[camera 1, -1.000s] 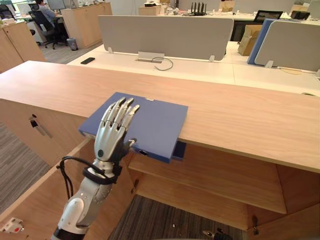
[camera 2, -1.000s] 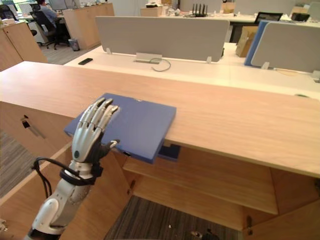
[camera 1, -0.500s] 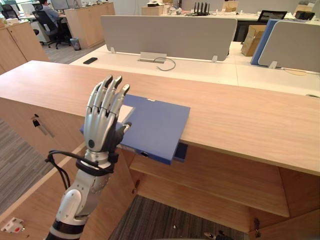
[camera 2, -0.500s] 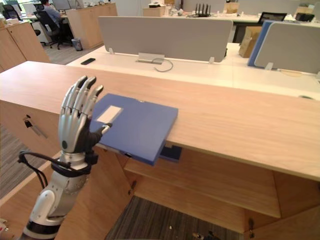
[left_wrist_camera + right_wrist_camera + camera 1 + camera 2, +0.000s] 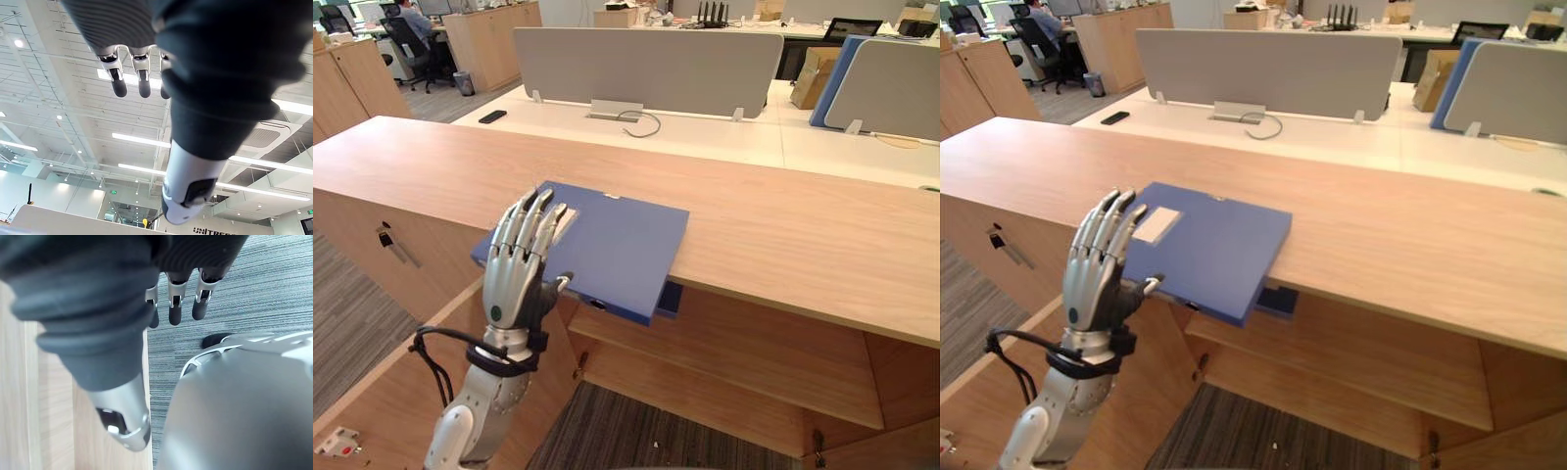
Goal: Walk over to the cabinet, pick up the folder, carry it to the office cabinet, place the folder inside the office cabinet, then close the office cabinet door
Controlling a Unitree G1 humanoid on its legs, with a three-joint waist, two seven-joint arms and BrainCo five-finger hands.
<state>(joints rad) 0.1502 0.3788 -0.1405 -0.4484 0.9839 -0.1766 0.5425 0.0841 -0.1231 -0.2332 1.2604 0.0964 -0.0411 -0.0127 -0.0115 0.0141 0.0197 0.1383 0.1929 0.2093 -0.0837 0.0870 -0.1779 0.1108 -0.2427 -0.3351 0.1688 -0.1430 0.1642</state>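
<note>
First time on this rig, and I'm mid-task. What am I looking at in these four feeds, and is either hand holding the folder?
You are driving a two-legged humanoid whose arms end in silver-fingered hands. The two wide pictures come from a stereo camera on its head, looking down. They show one scene from slightly different spots. There the left hand is raised with its fingers straight and open, in front of the near corner of the blue folder. The folder lies flat on the wooden cabinet top, its near edge overhanging the open shelves below. I cannot tell whether the fingertips touch it, but nothing is gripped. The other two pictures come from wrist cameras. The left one looks past that hand's fingers at the ceiling. The right one shows the right hand hanging over grey carpet, relaxed and empty.
</note>
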